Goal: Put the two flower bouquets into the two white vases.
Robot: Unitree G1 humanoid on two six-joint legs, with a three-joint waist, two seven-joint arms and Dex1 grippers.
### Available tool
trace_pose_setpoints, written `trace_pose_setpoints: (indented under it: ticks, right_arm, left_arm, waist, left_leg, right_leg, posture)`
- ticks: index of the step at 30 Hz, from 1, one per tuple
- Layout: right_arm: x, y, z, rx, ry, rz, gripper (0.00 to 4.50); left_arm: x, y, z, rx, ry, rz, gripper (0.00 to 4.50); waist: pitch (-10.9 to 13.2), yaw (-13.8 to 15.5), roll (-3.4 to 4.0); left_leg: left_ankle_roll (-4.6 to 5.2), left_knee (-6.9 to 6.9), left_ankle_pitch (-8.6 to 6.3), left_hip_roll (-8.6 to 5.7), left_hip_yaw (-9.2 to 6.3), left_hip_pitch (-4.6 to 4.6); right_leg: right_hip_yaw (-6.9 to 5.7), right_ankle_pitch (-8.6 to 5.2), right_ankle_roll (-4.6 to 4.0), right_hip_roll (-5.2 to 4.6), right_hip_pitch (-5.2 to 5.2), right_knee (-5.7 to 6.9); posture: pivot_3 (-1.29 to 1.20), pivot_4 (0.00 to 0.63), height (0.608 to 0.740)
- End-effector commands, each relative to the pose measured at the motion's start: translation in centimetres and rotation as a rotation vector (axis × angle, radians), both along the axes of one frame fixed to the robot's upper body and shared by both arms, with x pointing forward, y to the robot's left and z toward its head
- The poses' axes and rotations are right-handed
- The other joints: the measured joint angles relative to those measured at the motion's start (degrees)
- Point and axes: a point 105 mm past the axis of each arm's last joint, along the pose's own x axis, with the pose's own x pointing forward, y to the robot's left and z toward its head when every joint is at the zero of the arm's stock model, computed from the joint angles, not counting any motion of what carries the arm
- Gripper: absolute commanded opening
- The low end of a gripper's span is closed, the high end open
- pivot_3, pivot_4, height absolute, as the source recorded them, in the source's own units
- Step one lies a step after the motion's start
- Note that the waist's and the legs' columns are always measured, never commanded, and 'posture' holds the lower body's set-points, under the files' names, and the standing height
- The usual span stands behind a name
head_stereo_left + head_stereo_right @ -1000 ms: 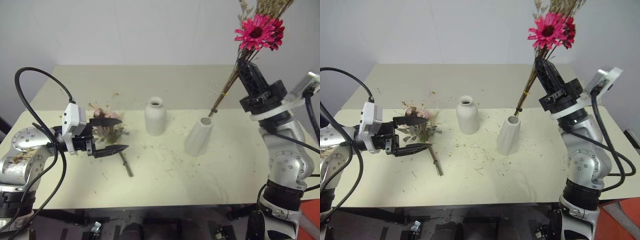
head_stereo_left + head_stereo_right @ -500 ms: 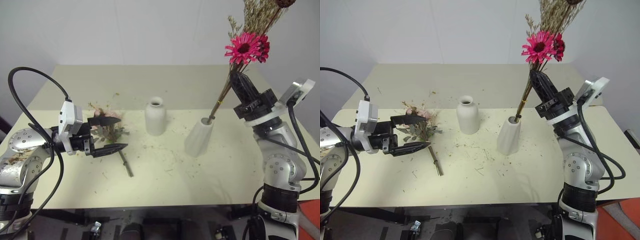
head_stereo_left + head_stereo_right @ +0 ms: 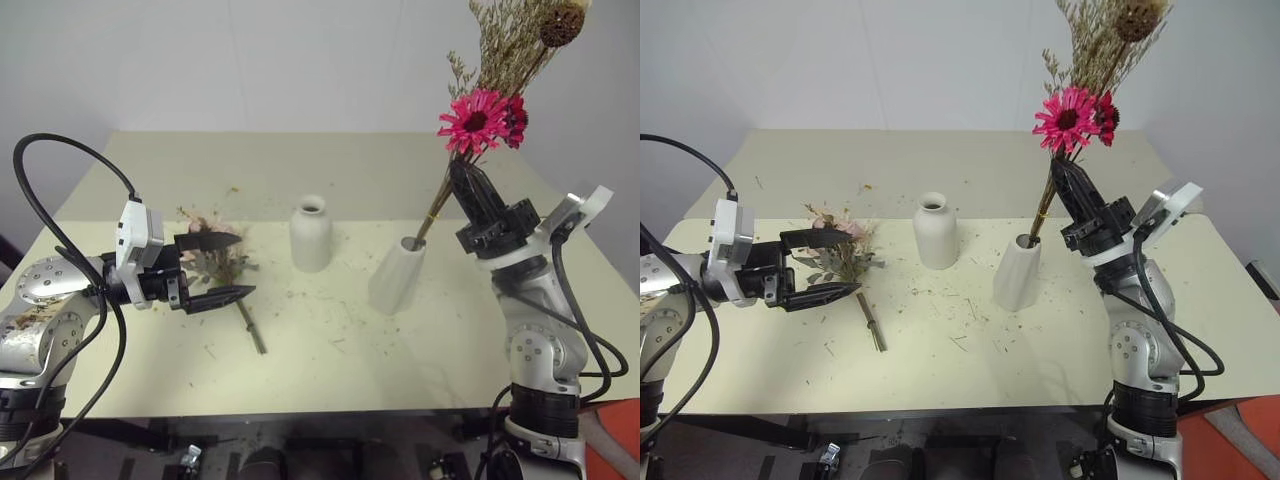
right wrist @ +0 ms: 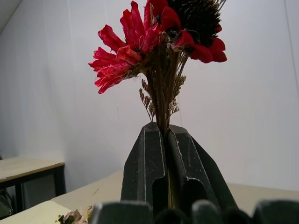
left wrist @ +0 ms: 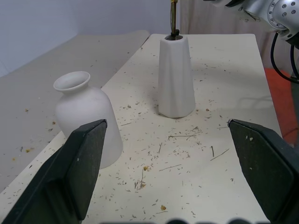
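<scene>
Magenta daisy bouquet: your right end effector pinches its stems, the tips entering the tapered vase. Bottle vase stands empty beside it. Rose bouquet lies on the desk, under your left end effector, fingers spread.

You have a pale cream table, strewn with dried plant crumbs. On it, left: the pink rose bouquet, lying flat, stems toward the near edge. Centre: the bottle-shaped vase, upright. Just right of it: the tapered vase, also upright.
</scene>
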Motion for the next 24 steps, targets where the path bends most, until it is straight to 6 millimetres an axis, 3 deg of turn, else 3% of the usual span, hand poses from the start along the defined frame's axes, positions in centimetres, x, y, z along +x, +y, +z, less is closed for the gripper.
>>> trace_pose_setpoints:
  ticks: [1,14,24]
  right_arm:
    - [-0.2,0.6,0.0,-0.009,-0.016,0.011,0.02]
    - [-0.7,1.3,1.7,-0.031,-0.081,0.025,0.02]
    - [0.0,1.2,-1.2,-0.054,-0.009,0.008,0.02]
  left_arm:
    - [-0.4,0.1,1.3,0.011,-0.057,0.0,4.5]
    - [-0.5,0.2,1.2,0.009,-0.058,0.005,4.5]
    - [-0.4,0.2,1.2,0.006,-0.063,0.01,4.5]
  waist:
    - [0.0,-0.03,0.0]
    - [0.0,0.07,0.0]
    - [0.0,0.1,0.0]
  left_leg:
    - [0.0,0.0,0.0,0.0,0.0,0.03]
    - [0.0,-0.01,0.0,0.0,0.0,0.16]
    - [0.0,-0.01,0.0,0.0,0.0,0.17]
  right_leg:
    - [0.0,0.0,0.0,0.0,0.04,-0.01]
    - [-0.01,-0.01,0.0,-0.01,0.18,-0.05]
    - [-0.01,-0.01,0.0,-0.01,0.21,-0.05]
  posture:
    - [0.0,0.15,0.74]
    - [0.0,0.15,0.74]
    - [0.0,0.15,0.74]
